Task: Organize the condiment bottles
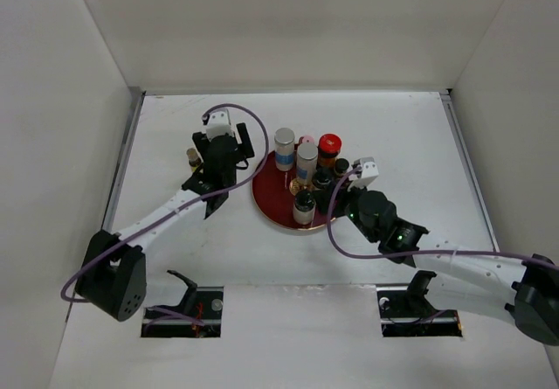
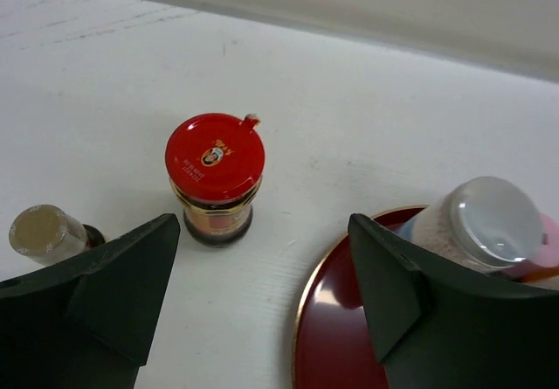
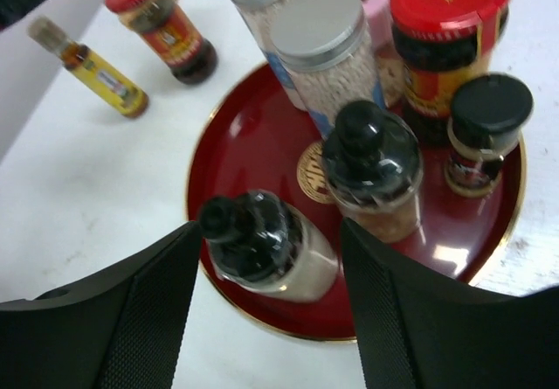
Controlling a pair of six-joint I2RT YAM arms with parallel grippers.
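Left tool (image 2: 264, 232) open, angled toward red-lidded jar (image 2: 215, 176).

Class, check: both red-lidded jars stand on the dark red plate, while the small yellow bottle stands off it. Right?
No. Only one red-lidded jar stands on the plate; the other jar stands on the table, as the right wrist view shows. The yellow bottle is off it.
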